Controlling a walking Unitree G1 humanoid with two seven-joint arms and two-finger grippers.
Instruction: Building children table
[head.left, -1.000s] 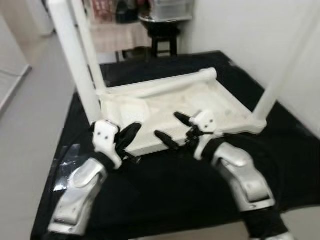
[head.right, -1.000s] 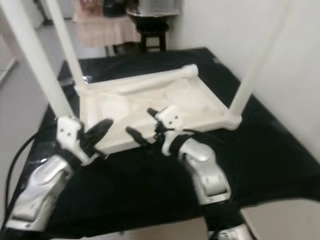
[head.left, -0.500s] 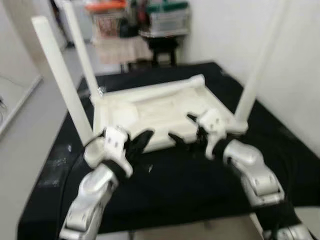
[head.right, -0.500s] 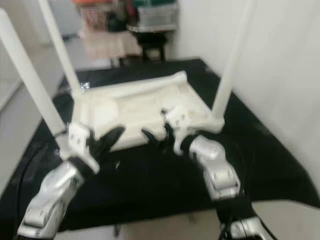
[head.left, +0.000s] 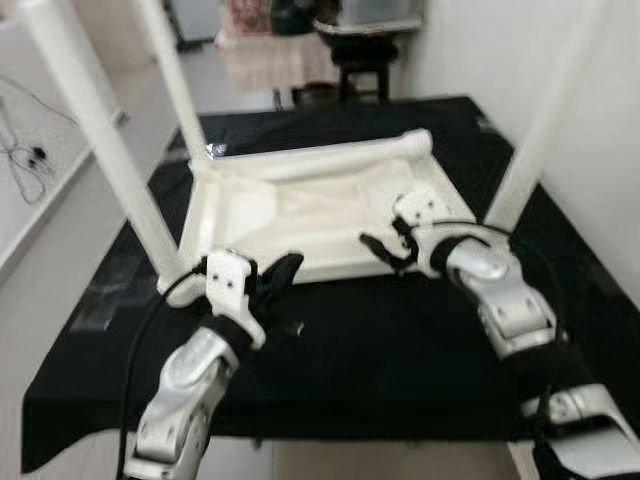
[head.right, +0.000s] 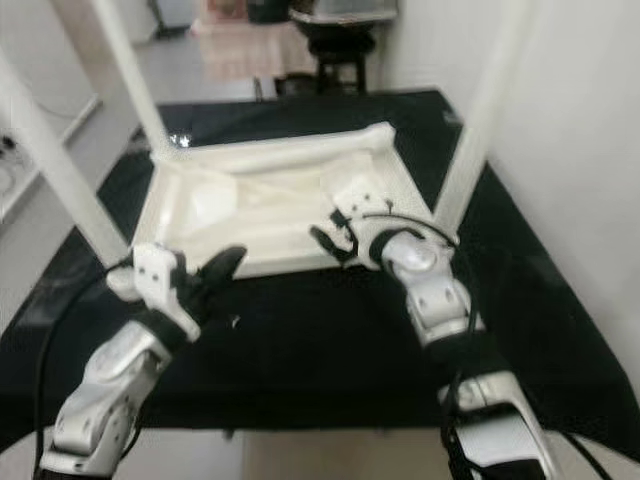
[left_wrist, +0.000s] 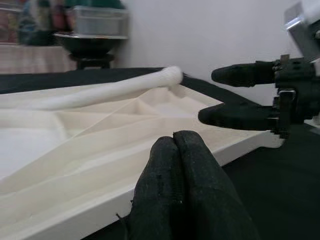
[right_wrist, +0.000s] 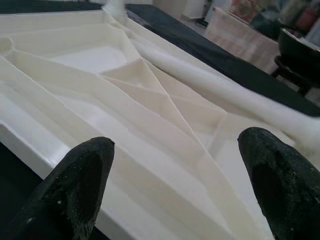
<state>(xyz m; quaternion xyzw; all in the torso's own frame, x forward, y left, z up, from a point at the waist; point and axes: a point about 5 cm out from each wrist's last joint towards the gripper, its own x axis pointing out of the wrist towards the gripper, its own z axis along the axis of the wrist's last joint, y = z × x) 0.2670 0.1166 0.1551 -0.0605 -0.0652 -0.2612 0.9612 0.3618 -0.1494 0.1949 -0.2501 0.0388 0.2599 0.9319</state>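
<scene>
The white tabletop (head.left: 300, 205) lay upside down on the black mat (head.left: 380, 330), three legs upright. Since half a second before, the right gripper (head.left: 385, 250) had stayed spread over its near edge. The left gripper (head.left: 280, 275) remained clenched empty beside that edge.

A white plastic upside-down tabletop (head.right: 260, 205) (three legs upright) lies on black cloth (head.right: 330, 350); right pincer (head.right: 335, 235) spreads over its near edge.
</scene>
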